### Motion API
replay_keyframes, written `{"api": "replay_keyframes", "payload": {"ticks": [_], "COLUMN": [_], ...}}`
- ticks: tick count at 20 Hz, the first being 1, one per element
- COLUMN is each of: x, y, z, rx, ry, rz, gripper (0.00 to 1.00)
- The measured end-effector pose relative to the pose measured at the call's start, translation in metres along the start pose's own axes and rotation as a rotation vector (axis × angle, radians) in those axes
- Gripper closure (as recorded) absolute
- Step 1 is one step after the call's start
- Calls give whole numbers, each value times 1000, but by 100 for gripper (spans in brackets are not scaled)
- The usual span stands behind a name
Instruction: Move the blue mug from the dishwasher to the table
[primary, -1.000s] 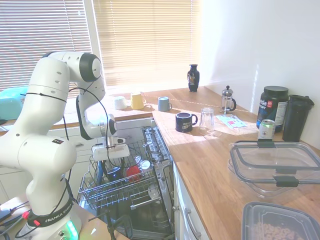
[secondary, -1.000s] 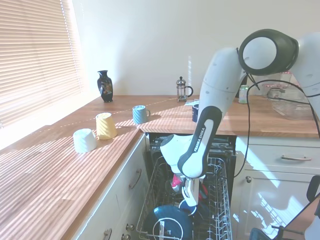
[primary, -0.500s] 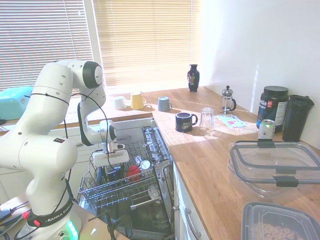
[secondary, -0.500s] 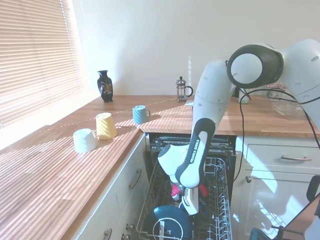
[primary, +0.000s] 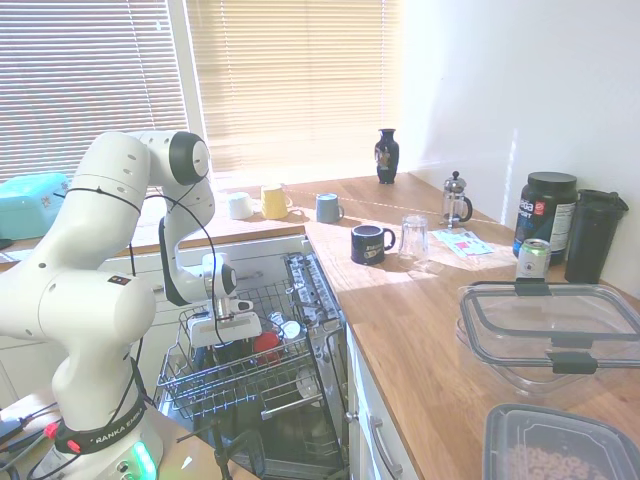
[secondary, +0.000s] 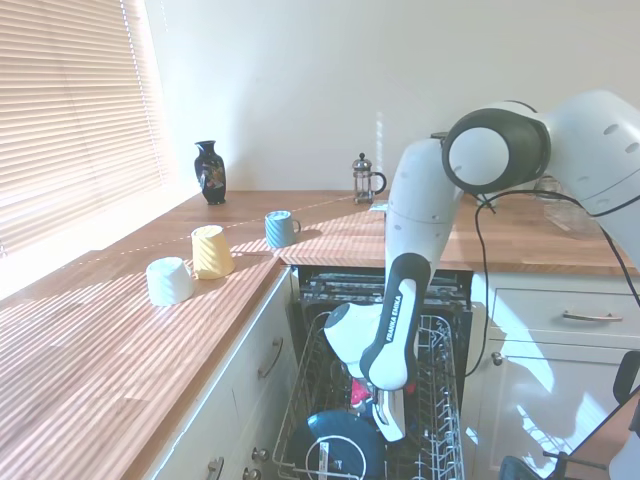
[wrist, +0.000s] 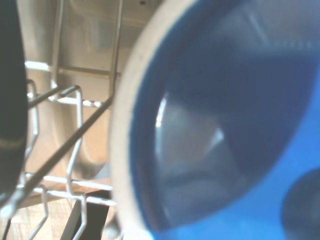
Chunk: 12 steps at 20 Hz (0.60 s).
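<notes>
Left to right in the first exterior view: the white arm has folded lower over the past second, carrying the gripper (primary: 226, 343) down from above the rack (primary: 245, 375) of the open dishwasher (primary: 300, 400) into the crockery. The fingers are buried among the dishes in both exterior views; they are apart. The blue mug (wrist: 215, 130) fills the wrist view, its pale rim and blue bowl very close, with rack wires beside it, so it sits in the rack directly under the wrist. A red item (primary: 266, 343) lies just beside the gripper. Right of the dishwasher, the table (primary: 400, 300) holds the lettered navy mug (primary: 370, 243). Judged stage: descent nearly finished, grasp and lift not yet done.
</notes>
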<state>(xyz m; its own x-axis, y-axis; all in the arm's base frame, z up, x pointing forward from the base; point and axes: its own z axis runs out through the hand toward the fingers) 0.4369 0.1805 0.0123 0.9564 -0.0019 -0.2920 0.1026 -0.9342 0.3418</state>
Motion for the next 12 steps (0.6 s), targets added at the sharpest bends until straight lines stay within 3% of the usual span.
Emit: {"api": "replay_keyframes", "payload": {"ticks": [12], "x": [4], "y": [2], "z": [-2], "rx": [-4], "ry": [6], "rz": [-7], "gripper": [100]}}
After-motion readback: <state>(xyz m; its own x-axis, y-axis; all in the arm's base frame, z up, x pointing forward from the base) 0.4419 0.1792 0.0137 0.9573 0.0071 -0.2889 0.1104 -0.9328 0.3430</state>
